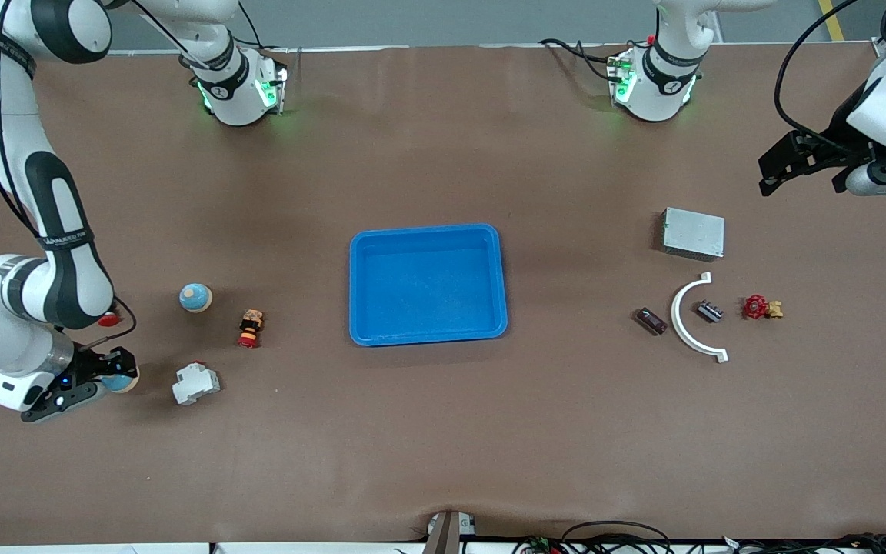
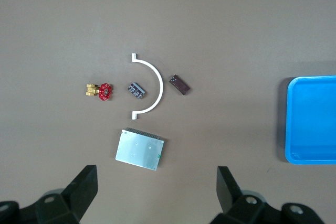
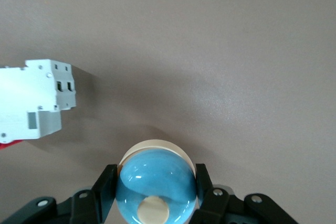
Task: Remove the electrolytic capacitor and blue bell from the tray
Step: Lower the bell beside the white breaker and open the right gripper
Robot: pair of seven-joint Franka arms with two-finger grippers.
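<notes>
Bell-removal step nearly done: right gripper (image 1: 108, 375) at frame's lower left clamped on blue bell (image 3: 155, 184) low over worktop (image 1: 443, 431), release due next; capacitor (image 1: 651, 321) already outside empty tray (image 1: 428, 283); left gripper (image 1: 801, 163) waiting wide open, upper right.

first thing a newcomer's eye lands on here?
The bright blue tray, mid-table with nothing in it. Next, the right gripper, at the right arm's end of the table, shut on a blue bell beside a white breaker. The left gripper hangs open above a silver box.
</notes>
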